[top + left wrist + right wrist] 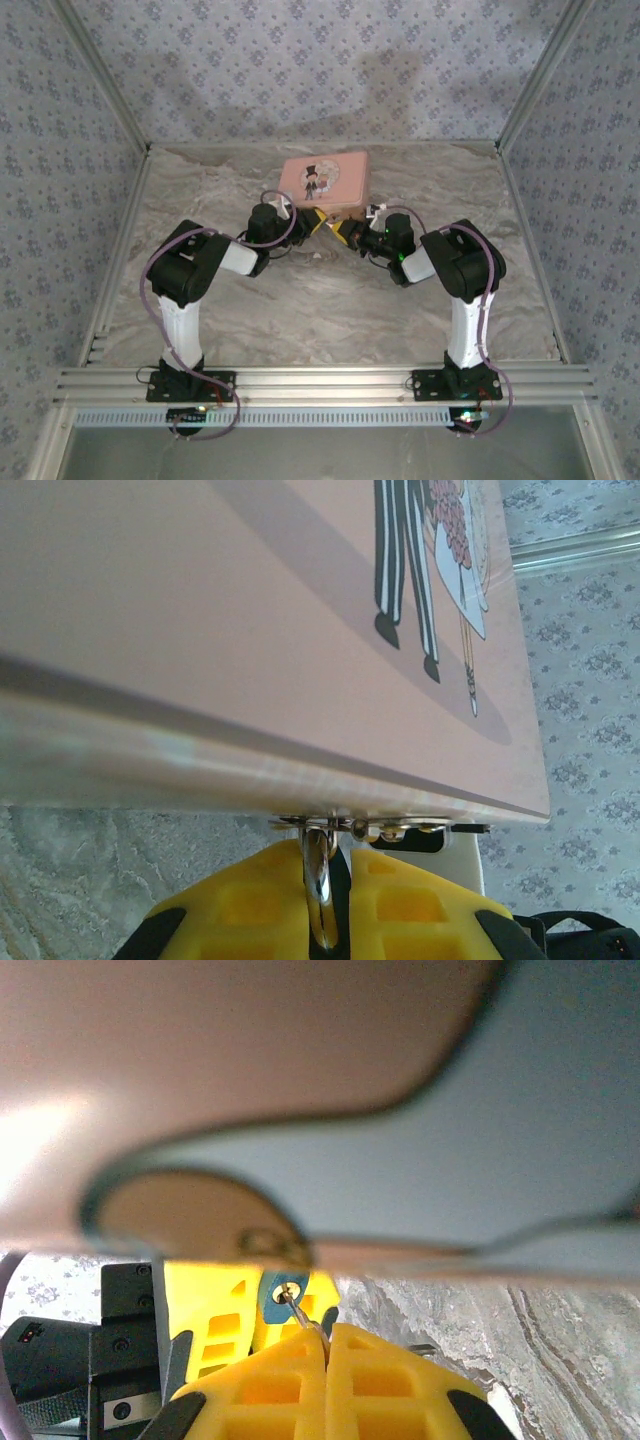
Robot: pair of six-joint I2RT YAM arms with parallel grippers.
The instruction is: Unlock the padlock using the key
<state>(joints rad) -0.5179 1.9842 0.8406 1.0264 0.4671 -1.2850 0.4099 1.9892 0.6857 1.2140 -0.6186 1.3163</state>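
Near: both arms standing bent over marbled worktop (300,310), wrists pointing toward each other just before pink tin (325,178).

Right fingers (318,1352) pinching shut on key (305,1318); slim sliver sticking out from between pads, tip touching keyhole of padlock (280,1298).

Left fingers (292,875) clamping padlock edge-on, directly under tin's front edge. Their yellow pads sitting right behind lock body in right wrist view.

Tin lid looming above, crowding both pairs. Patterned walls (300,60) standing beyond.

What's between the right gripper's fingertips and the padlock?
The key, in the right wrist view: its thin shaft runs from the right gripper to the keyhole of the padlock.
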